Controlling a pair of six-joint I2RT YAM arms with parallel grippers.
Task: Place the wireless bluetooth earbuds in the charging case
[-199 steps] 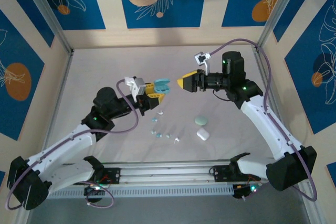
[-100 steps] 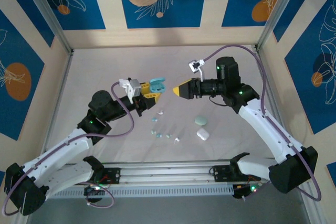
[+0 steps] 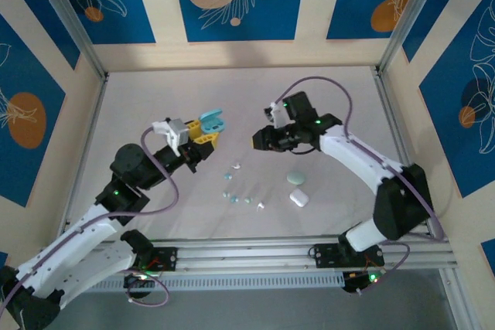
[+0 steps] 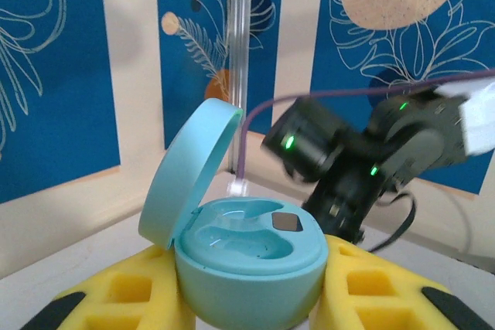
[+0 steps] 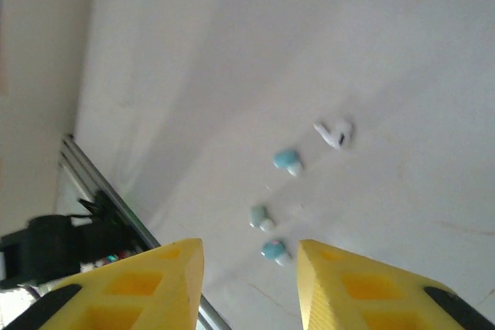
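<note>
**Left gripper** [image 3: 207, 132]: the yellow fingers are closed on the base of the pale blue rounded plastic charging case [image 4: 247, 256]. The case is held clear of the table with its lid hinged open, and no earbud can be seen seated in it.

**Right gripper** [image 5: 251, 284]: the jaws stand partly apart with nothing between them, pointed down at the pale grey table surface [image 3: 340, 98].

**Task items:** the tiny glossy plastic earbuds [image 3: 233, 199] lie loose on the table. They are to the near side and slightly left of the right gripper, and near-right of the held case.
- The right gripper is judged the nearer free tool.
- In the right wrist view the cluster sits ahead of the fingertips, not between them.
- Most earbuds are too small for their long axis to be read. The white stemmed earbud [image 5: 332, 133] lies oblique to the jaw gap.

**Count:**
- Six earbuds.
- Three cases: one held, plus a pale green pebble-shaped case [image 3: 296, 178] and a white rounded case [image 3: 298, 199], both right of the cluster.
</note>
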